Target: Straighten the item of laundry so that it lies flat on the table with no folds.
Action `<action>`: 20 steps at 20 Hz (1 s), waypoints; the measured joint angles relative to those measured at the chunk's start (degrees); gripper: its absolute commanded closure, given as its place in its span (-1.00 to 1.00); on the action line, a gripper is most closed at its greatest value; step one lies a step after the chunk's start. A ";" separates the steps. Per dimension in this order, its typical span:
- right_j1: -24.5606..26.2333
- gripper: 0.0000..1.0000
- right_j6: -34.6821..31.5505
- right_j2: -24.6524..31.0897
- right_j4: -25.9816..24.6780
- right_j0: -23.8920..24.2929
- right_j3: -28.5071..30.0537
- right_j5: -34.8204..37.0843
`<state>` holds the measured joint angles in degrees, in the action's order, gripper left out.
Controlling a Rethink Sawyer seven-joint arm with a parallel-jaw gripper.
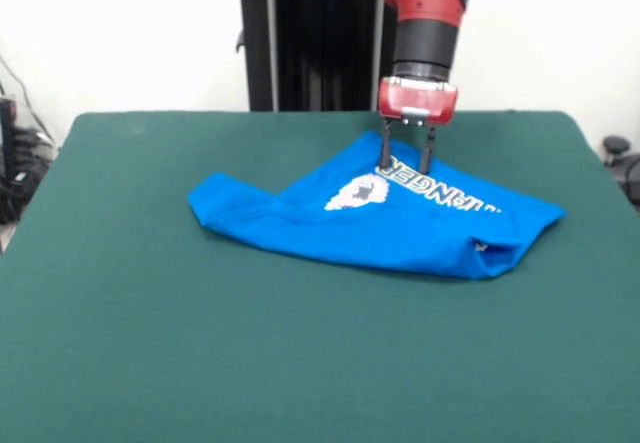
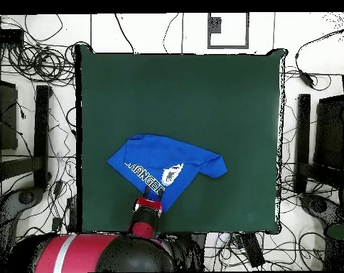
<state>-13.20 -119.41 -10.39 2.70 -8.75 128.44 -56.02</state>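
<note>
I see the bright blue printed T-shirt (image 1: 400,225) folded over itself on the dark green felt desk (image 1: 250,363). My red tool (image 1: 406,166) stands at its far corner, prongs apart astride the edge; flattening remains undone.

One T-shirt (image 1: 400,225), one table (image 1: 150,343), one arm (image 1: 425,13).

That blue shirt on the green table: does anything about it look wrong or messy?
Yes. The blue T-shirt lies crumpled on the table, folded over itself so its white lettering is partly hidden. The gripper is open, its fingers down at the shirt's far edge by the print.
</note>
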 measured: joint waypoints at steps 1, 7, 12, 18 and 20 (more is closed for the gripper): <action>-0.07 -1.00 0.00 0.07 -0.05 0.15 0.00 0.31; -3.58 -1.00 0.00 1.08 -2.24 3.18 0.00 8.85; -13.25 -1.00 0.00 1.33 -3.92 7.44 0.06 38.82; -19.74 -1.00 0.00 1.36 -5.32 8.03 0.07 58.00; -22.04 -1.00 0.00 1.36 -6.29 8.04 0.07 63.23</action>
<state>-35.24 -119.41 -9.03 -3.58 -0.71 128.51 7.21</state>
